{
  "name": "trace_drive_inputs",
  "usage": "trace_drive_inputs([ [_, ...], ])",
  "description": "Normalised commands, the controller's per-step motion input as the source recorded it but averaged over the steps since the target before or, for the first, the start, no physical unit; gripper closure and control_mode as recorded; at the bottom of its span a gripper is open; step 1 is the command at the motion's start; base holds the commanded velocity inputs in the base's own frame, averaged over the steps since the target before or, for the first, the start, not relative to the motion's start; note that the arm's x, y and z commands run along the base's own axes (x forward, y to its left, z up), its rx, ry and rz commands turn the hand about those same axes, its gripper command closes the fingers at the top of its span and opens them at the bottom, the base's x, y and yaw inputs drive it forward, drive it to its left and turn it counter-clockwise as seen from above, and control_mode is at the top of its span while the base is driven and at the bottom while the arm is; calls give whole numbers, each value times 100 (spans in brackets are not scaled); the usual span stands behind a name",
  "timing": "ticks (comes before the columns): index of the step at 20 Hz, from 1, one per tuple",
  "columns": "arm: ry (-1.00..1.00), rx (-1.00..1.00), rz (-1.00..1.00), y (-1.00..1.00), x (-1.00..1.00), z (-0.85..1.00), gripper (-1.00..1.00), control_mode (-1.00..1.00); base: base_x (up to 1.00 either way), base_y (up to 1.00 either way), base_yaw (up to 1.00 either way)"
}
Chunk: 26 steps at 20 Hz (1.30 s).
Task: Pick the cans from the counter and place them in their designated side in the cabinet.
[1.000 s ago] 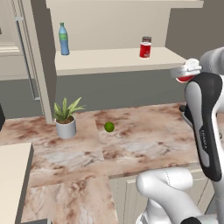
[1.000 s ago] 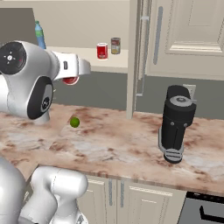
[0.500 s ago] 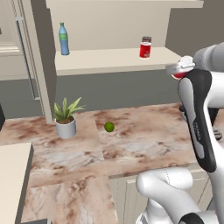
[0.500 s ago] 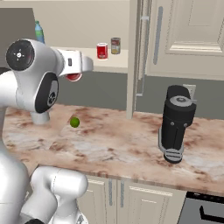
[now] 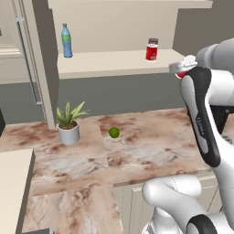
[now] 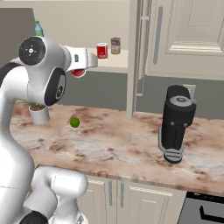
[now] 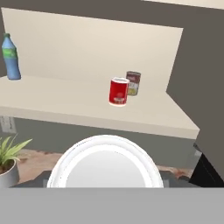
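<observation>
Can (image 7: 105, 162) sits clenched in my gripper (image 6: 80, 70): rigid, light, smooth-walled, likely slippery, so I hold its sides mid-height.

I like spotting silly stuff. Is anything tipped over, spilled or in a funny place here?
Nothing is spilled or tipped over. One odd thing: a lime lies loose on the counter. The red can and tan can stand upright on the cabinet shelf.
</observation>
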Motion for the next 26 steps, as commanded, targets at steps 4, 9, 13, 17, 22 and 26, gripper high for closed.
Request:
trace_drive_inputs([
  [4,0,-1,0,-9,20,0,100,-100,0,0,0],
  [9,0,0,0,-5,24,0,100,-100,0,0,0],
  [13,0,0,0,-3,28,0,100,-100,0,0,0],
  [17,0,0,0,-10,22,0,100,-100,0,0,0],
  [22,0,0,0,-13,22,0,100,-100,0,0,0],
  [26,0,0,0,-9,24,0,100,-100,0,0,0],
])
